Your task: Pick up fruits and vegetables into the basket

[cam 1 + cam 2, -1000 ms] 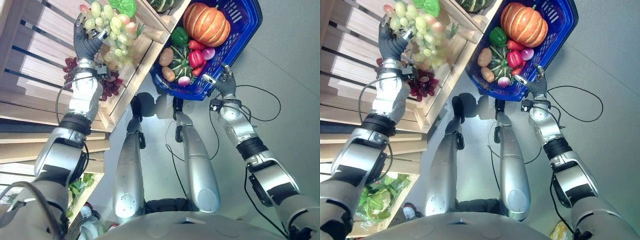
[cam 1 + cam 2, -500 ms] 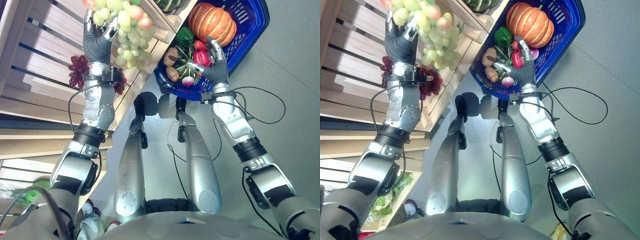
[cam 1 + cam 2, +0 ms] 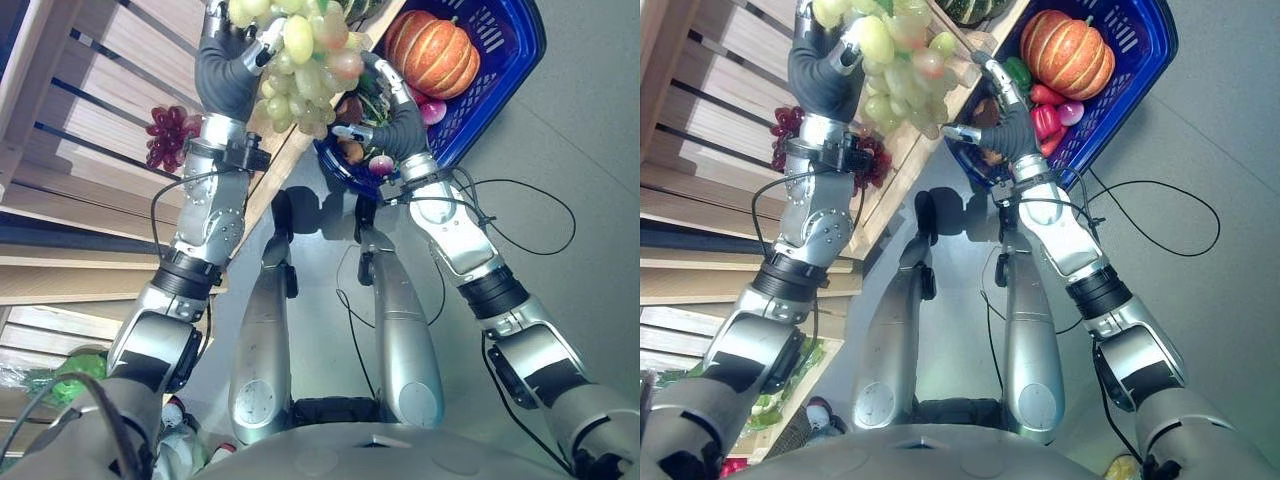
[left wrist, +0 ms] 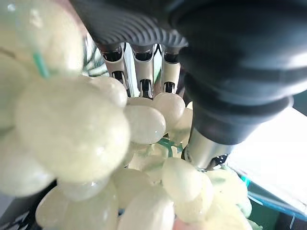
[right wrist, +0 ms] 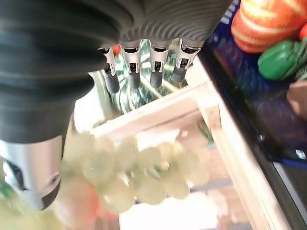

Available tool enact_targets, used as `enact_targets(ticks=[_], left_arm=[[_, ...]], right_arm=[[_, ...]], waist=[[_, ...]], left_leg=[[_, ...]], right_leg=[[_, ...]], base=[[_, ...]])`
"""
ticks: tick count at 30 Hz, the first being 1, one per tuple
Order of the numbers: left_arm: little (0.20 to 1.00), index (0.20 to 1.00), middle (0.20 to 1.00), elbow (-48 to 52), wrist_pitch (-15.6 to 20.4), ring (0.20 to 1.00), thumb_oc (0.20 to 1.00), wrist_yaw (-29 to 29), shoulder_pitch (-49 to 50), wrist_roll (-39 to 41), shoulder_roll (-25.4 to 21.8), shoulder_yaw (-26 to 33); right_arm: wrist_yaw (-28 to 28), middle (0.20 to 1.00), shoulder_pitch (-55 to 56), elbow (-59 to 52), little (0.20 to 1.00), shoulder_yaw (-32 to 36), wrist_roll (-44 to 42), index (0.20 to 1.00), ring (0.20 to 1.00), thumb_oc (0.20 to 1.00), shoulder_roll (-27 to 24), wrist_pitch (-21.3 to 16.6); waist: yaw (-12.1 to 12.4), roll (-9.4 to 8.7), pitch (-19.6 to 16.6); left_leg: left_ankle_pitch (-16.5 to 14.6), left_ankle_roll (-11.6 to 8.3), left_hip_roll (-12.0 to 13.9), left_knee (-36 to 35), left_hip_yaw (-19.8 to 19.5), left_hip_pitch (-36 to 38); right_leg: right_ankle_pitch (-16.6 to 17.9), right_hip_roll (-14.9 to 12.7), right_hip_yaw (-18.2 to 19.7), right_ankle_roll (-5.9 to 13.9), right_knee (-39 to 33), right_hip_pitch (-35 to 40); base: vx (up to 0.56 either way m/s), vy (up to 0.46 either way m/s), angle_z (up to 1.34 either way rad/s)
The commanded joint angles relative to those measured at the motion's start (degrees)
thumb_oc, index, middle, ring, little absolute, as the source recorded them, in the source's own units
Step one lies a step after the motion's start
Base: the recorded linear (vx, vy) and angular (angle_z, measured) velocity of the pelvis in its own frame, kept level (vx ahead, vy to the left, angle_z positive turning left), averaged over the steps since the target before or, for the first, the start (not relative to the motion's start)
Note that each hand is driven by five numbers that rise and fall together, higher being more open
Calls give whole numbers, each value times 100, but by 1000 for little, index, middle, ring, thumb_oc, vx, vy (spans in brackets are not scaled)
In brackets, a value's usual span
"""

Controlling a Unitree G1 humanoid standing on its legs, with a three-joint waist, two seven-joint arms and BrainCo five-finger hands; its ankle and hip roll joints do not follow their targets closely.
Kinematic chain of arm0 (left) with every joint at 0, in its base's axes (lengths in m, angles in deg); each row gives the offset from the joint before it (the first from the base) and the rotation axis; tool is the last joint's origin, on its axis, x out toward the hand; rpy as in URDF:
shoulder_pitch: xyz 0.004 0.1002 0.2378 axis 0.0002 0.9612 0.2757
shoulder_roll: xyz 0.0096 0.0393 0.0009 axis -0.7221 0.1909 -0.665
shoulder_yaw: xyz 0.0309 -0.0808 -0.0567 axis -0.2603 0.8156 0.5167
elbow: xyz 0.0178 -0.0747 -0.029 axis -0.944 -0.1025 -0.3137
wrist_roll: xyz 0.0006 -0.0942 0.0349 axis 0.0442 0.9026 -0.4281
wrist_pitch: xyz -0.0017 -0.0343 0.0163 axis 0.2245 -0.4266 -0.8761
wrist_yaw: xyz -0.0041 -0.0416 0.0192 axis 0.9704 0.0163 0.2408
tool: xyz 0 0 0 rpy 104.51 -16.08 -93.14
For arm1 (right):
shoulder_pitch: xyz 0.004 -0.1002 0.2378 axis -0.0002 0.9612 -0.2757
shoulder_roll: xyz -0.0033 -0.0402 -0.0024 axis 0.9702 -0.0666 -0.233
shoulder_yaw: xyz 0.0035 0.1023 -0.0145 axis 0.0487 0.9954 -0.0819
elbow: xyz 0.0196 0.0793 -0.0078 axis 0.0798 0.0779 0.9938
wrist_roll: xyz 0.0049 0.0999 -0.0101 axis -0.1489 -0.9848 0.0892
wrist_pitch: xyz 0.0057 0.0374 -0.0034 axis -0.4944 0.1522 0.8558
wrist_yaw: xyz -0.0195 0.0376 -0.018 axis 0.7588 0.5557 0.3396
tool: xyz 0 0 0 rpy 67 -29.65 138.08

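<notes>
Left hand (image 3: 228,75) is raised at the far left with its fingers curled round a bunch of green grapes (image 3: 300,75), which hangs from the grip over the edge of the wooden crate shelf (image 3: 100,120). In the left wrist view the fingers (image 4: 140,72) close over the pale grapes. Just right of the bunch, the right hand (image 3: 395,120) is held up with fingers straight and spread, gripping nothing, near the grapes and in front of the blue basket (image 3: 505,70). That basket, at the far right, holds a pumpkin (image 3: 440,52), a green pepper (image 3: 1018,72) and red vegetables (image 3: 1045,115). Dark red grapes (image 3: 168,135) lie on the shelf to the left of the left arm.
</notes>
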Motion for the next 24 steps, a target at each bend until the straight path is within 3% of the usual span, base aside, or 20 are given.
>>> enact_targets(ticks=[1,12,24], left_arm=[[200,200,200,706,128,200,200,262,-246,-11,175,-54],[200,200,200,977,-197,200,200,535,-376,116,230,-409],[200,200,200,1257,-612,200,200,956,-433,340,350,-773]], right_arm=[[198,1000,-80,-710,1000,-114,-276,1000,1000,1000,7,-86],[365,1000,-244,-748,1000,-413,-1057,1000,1000,1000,186,40],[-160,1000,-406,-556,1000,-563,-1202,1000,1000,1000,366,-124]], waist=[[-41,220,-180],[-12,207,-180],[37,223,-180]], left_leg=[[-647,46,-258,418,-95,38],[-600,56,-274,363,-92,58],[-553,90,-311,301,-109,70]], right_leg=[[-165,-49,-312,429,-443,632],[-101,-52,-350,419,-525,663],[-20,-62,-420,414,-613,689]], base=[[0,0,0],[0,0,0],[-3,-8,3]])
